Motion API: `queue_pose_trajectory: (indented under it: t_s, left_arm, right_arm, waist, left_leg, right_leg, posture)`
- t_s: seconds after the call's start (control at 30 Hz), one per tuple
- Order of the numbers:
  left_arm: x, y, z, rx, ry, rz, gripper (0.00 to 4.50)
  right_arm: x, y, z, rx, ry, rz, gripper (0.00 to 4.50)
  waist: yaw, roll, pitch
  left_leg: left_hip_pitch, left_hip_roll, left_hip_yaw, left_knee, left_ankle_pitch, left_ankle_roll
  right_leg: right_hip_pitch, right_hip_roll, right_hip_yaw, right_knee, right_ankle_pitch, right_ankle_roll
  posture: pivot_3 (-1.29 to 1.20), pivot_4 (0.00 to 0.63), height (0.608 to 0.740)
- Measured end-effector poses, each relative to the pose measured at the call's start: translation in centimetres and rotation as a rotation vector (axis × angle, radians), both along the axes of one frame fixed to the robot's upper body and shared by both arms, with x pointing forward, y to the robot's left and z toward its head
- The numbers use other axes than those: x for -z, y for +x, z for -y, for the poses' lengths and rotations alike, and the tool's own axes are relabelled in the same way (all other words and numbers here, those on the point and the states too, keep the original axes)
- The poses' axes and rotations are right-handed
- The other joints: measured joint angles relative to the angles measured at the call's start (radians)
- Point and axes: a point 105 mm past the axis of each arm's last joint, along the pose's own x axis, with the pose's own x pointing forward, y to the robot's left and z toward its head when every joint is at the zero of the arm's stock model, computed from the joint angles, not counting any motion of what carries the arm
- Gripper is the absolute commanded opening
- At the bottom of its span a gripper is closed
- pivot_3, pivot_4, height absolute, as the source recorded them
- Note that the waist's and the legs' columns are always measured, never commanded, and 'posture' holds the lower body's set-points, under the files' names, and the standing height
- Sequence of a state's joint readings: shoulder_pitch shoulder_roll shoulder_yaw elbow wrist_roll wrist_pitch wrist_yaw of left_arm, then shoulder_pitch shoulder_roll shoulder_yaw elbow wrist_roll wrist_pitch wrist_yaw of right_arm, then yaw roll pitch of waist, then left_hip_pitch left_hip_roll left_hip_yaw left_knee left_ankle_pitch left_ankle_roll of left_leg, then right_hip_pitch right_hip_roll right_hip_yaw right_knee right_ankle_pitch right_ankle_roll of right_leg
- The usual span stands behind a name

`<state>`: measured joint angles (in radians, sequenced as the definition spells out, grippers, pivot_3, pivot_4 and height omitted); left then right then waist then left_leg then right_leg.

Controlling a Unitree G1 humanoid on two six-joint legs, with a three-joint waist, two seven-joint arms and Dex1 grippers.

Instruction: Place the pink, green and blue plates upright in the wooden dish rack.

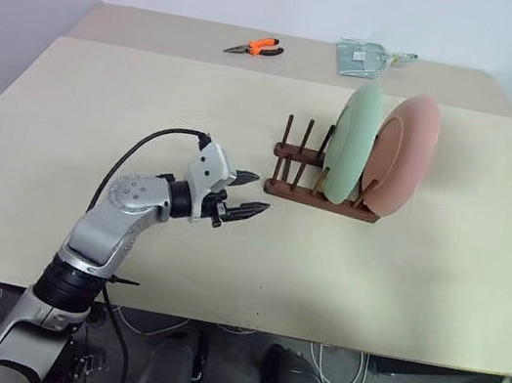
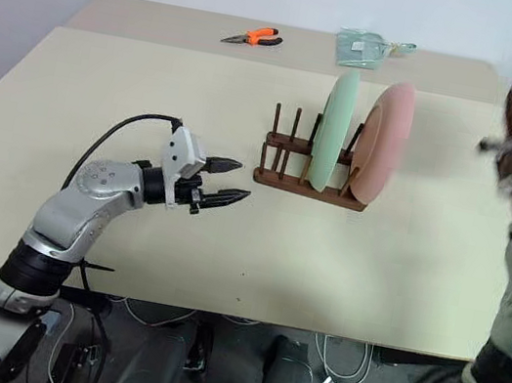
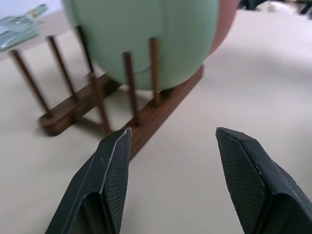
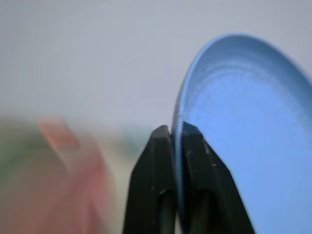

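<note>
Slotting the blue plate (image 4: 243, 136) comes next: judged best lowered edge-first, upright, into a free gap of the wooden rack (image 1: 321, 188) beside the green plate (image 1: 352, 141), without knocking it or the pink plate (image 1: 405, 150). Rack stands mid-table (image 1: 102, 105). Right claw (image 4: 175, 134) pinches the blue plate's rim, raised well off to the rack's right. Left claw (image 1: 244, 194) spread, empty, near the rack's open end.
</note>
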<state>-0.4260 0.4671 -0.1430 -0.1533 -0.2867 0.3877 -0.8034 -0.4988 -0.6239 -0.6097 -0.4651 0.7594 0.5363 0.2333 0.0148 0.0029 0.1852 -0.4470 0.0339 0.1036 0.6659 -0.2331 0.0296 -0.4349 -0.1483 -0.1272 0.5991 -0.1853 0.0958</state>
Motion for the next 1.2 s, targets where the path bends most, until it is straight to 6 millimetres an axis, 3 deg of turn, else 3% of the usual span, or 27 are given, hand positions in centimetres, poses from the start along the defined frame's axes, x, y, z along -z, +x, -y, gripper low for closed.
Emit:
queue_pose_trajectory:
  t_s: [0.13, 0.2, 0.33, 0.5, 0.73, 1.0, 1.13, 1.2]
  left_arm:
    - [-0.1, 0.9, -1.8, -0.071, 0.001, 0.017, 2.83]
    - [-0.1, 1.4, -2.3, -0.099, 0.001, 0.033, 2.83]
    - [0.1, 2.8, -3.8, -0.173, 0.02, 0.059, 2.83]
    - [0.0, 3.9, -6.8, -0.271, 0.042, 0.085, 2.83]
    - [-0.4, 4.3, -8.0, -0.317, 0.037, 0.111, 2.83]
    - [-0.1, 3.9, -7.6, -0.314, 0.027, 0.105, 2.83]
    - [-0.3, 3.8, -7.0, -0.298, 0.014, 0.112, 2.83]
    - [-0.2, 3.7, -6.7, -0.29, 0.016, 0.11, 2.83]
  right_arm:
    - [-2.6, -1.5, -4.9, -0.36, 0.126, 0.038, 0.04]
    - [-2.7, -1.8, -8.9, -0.57, 0.196, 0.006, 0.04]
    - [-0.7, -0.9, -14.9, -0.796, 0.335, -0.156, 0.04]
    - [1.7, 0.9, -18.6, -0.856, 0.457, -0.343, 0.04]
    - [4.1, 3.7, -19.7, -0.764, 0.554, -0.471, 0.04]
    - [4.9, 4.7, -19.3, -0.698, 0.555, -0.488, 0.04]
    - [6.9, 6.1, -19.1, -0.665, 0.631, -0.587, 0.04]
    - [8.3, 7.0, -18.9, -0.632, 0.649, -0.649, 0.68]
  waist:
    - [-0.004, 0.0, 0.0]
    - [-0.01, 0.0, 0.0]
    - [-0.011, 0.0, 0.0]
    - [-0.008, 0.0, 0.0]
    - [-0.008, 0.0, 0.0]
    - [-0.021, 0.0, 0.0]
    - [-0.028, 0.0, 0.0]
    - [-0.029, 0.0, 0.0]
  left_leg:
    - [-0.001, -0.001, 0.002, 0.001, -0.001, 0.002]
    - [0.0, 0.0, 0.002, 0.001, -0.001, 0.002]
    - [-0.001, 0.001, 0.002, 0.001, 0.0, 0.001]
    - [-0.005, 0.0, 0.004, 0.001, 0.0, 0.001]
    - [-0.005, 0.0, 0.005, 0.001, 0.0, 0.001]
    - [-0.005, 0.0, 0.005, 0.001, 0.0, 0.0]
    - [-0.005, 0.0, 0.005, 0.001, 0.001, 0.0]
    - [-0.005, 0.0, 0.005, 0.001, 0.001, 0.0]
  right_leg:
    - [0.0, -0.002, 0.001, -0.002, 0.001, 0.001]
    - [0.0, -0.001, 0.001, -0.001, 0.002, 0.001]
    - [-0.003, -0.001, 0.001, 0.002, 0.002, 0.0]
    - [-0.006, -0.001, 0.001, 0.003, 0.003, 0.001]
    - [-0.006, -0.001, 0.001, 0.003, 0.003, 0.002]
    - [-0.007, -0.001, 0.001, 0.003, 0.003, 0.002]
    - [-0.007, -0.001, 0.002, 0.004, 0.003, 0.002]
    - [-0.007, -0.001, 0.002, 0.005, 0.003, 0.002]
  posture:
    - [0.0, 0.15, 0.716]
    - [0.0, 0.15, 0.716]
    - [0.0, 0.15, 0.716]
    - [0.0, 0.15, 0.716]
    - [0.0, 0.15, 0.716]
    - [0.0, 0.15, 0.716]
    - [0.0, 0.15, 0.716]
    - [0.0, 0.15, 0.716]
